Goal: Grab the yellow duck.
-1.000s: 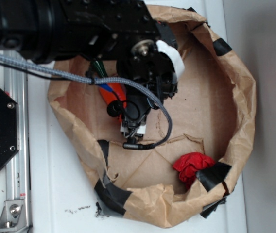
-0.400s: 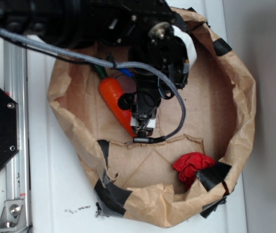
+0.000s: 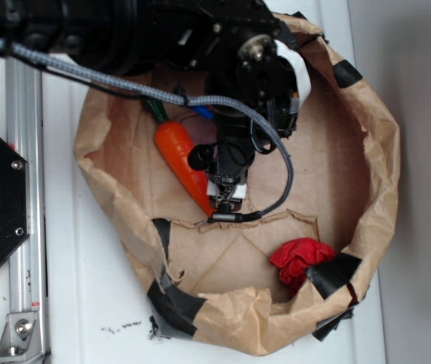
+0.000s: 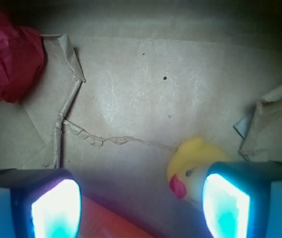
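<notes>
The hand (image 4: 140, 206) stands wide, nothing held between its two pads (image 4: 55, 208), which glow cyan at the near edge of the wrist view. In that view the duck (image 4: 190, 166) sits just inside the right pad, which covers part of its body; its head and red beak stick out into the gap, and whether the pad touches it cannot be told. An orange strip of the carrot (image 4: 108, 223) shows low between the pads, next to the left one. The floor beyond is creased brown paper with a torn seam running across it. The red ball (image 4: 9, 52) lies at the far left corner of that view, well apart from the hand.

In the exterior view the black arm (image 3: 124, 30) reaches in from the top left and the hand (image 3: 227, 197) points down into the paper nest (image 3: 379, 152), a ring of crumpled brown paper patched with black tape. The duck is hidden under the arm here. The carrot (image 3: 181, 155) lies just left of the hand, green top toward the far side, tip toward the hand. The ball (image 3: 300, 262) rests near the right rim by a tape patch. The nest sits on a white worktop (image 3: 71, 288), with a metal rail (image 3: 22, 189) along the left.
</notes>
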`<control>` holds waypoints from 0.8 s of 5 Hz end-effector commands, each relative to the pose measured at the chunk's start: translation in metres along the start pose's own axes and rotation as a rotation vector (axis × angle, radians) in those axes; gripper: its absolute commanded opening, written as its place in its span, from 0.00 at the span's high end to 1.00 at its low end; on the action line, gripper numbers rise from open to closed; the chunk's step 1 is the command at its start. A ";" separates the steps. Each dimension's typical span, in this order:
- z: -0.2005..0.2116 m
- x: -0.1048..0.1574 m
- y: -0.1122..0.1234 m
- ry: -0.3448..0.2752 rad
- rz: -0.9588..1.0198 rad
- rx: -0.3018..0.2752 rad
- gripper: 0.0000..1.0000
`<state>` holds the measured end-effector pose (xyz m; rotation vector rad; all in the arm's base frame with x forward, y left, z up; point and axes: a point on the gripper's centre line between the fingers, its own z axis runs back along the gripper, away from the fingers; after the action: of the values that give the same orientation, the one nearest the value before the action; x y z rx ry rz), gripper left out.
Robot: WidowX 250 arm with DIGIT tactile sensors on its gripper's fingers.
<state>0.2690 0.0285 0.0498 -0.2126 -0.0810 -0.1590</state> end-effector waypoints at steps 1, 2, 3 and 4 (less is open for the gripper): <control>0.011 0.007 0.003 -0.040 -0.012 0.014 0.00; -0.006 -0.004 0.025 -0.069 0.031 -0.018 0.00; -0.013 -0.008 0.042 -0.062 0.058 0.012 0.00; -0.002 -0.009 0.044 -0.094 0.060 0.026 0.00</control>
<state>0.2657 0.0611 0.0277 -0.2201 -0.1239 -0.0827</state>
